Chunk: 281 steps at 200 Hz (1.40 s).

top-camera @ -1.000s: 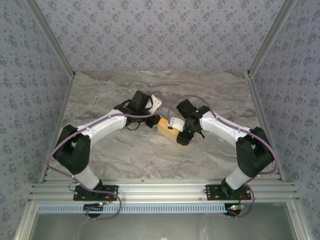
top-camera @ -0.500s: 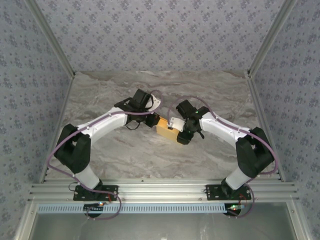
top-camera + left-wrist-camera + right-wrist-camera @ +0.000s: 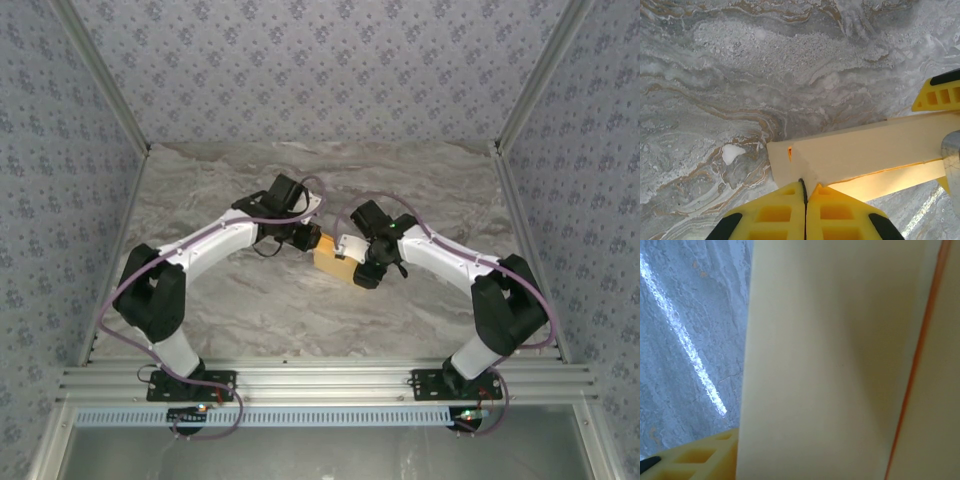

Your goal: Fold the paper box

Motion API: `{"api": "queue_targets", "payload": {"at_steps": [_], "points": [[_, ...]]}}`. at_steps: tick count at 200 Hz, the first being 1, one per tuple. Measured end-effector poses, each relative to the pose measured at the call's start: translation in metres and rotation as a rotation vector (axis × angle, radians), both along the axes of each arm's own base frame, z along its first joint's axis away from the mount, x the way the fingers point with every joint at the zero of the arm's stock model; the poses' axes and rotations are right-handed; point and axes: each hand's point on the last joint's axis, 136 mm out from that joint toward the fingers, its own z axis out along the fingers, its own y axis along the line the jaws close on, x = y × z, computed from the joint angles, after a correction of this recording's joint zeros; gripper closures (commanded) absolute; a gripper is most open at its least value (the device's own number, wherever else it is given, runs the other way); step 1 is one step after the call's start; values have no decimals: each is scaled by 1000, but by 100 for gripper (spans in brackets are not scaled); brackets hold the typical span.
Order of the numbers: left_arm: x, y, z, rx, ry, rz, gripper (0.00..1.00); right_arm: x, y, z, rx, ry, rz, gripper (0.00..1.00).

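The paper box point(image 3: 334, 262) is a small yellow-orange card box held just above the table's middle, between my two grippers. My left gripper point(image 3: 309, 241) is at its left end; in the left wrist view its yellow fingers point(image 3: 785, 210) are shut, pinching the edge of a pale card flap point(image 3: 860, 150). My right gripper point(image 3: 360, 267) holds the box's right end. One of its yellow fingers point(image 3: 939, 93) shows above the card and another below it. In the right wrist view the box's pale wall point(image 3: 840, 360) is very close, with one fingertip point(image 3: 695, 456) beside it.
The marble table point(image 3: 250, 300) lies under the box. Patterned walls and metal rails point(image 3: 110, 110) close in the back and sides, and an aluminium frame point(image 3: 320, 380) runs along the near edge by the arm bases.
The left wrist has shifted slightly right and turned a little at the box's left end. The box and the right gripper have nudged slightly left.
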Motion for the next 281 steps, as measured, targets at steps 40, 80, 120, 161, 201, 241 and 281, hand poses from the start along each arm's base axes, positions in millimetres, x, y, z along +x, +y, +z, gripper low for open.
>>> {"api": "queue_targets", "payload": {"at_steps": [40,80,120,161,201,241,281], "points": [[-3,2,1,12,27,4,97,4,-1,1,-22,-31,12,44],[-1,5,1,13,50,12,97,3,3,1,-55,-71,38,45],[-1,7,2,5,71,27,97,3,5,0,-82,-105,51,46],[-1,11,3,0,91,36,98,7,7,1,-110,-155,56,47],[-1,10,5,-17,106,47,97,10,6,1,-115,-170,52,46],[0,9,5,-24,111,56,97,10,7,1,-103,-165,41,46],[1,10,5,-17,101,53,97,10,6,1,-77,-148,34,46]]}}
